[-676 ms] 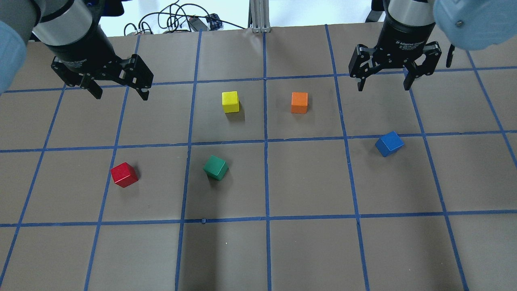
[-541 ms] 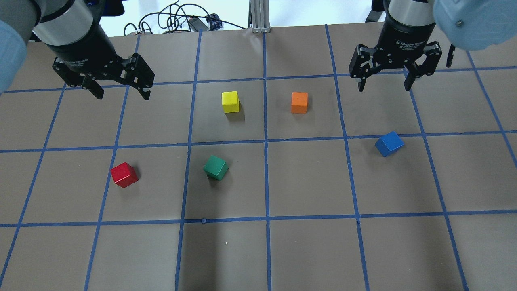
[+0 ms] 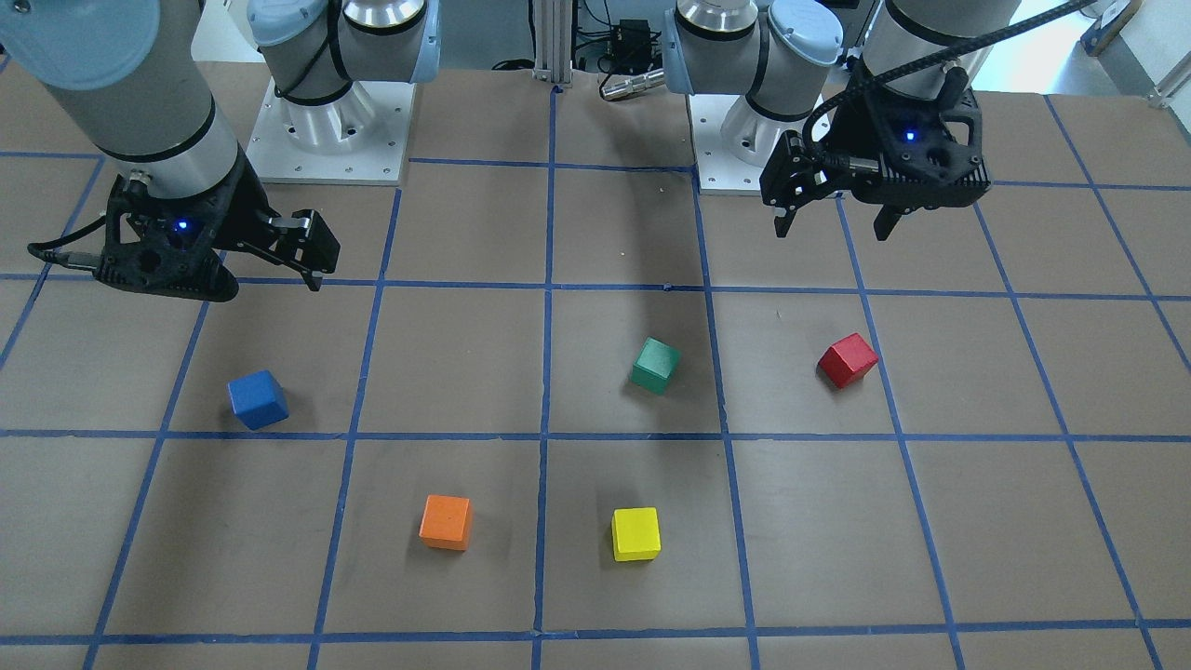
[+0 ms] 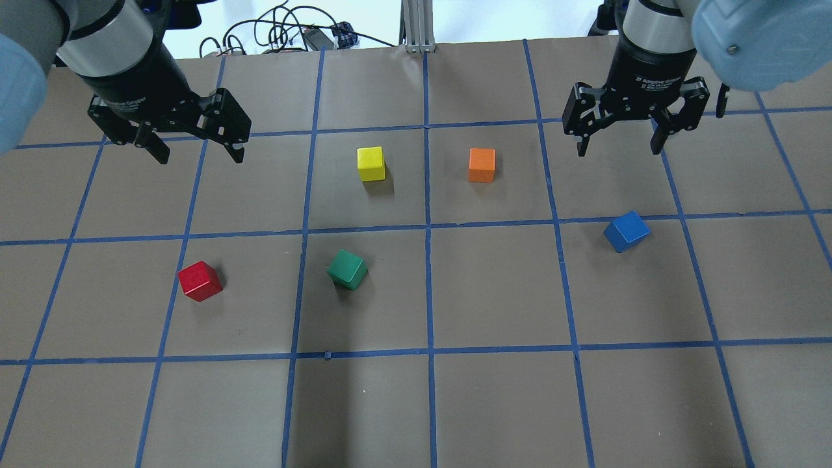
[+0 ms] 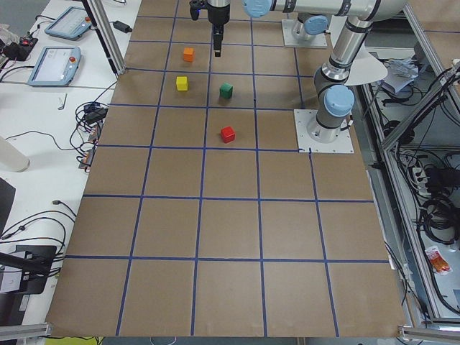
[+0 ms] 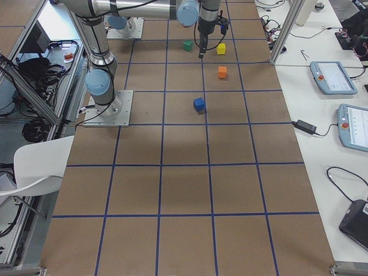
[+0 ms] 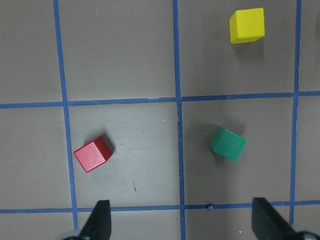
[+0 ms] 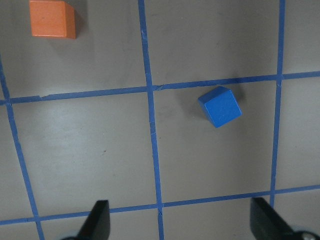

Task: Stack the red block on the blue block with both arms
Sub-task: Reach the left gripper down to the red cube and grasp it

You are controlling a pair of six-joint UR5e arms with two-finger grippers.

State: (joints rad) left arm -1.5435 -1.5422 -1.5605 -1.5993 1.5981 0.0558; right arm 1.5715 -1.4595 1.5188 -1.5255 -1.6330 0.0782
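Note:
The red block (image 4: 200, 281) sits on the brown table on my left side, and also shows in the left wrist view (image 7: 93, 154). My left gripper (image 4: 200, 154) hovers open and empty above the table, farther out than the red block. The blue block (image 4: 626, 231) sits on the right side, turned at an angle, and shows in the right wrist view (image 8: 220, 106). My right gripper (image 4: 617, 149) hovers open and empty, farther out than the blue block. The two blocks lie far apart.
A green cube (image 4: 347, 269) lies between the two blocks, nearer the red one. A yellow cube (image 4: 370, 163) and an orange cube (image 4: 481, 164) sit farther out, near the middle. Blue tape lines (image 4: 428, 227) grid the table. Cables (image 4: 279, 32) lie beyond the far edge.
The right gripper has shifted slightly over the table, the left hardly at all. Both stay open. No block has moved.

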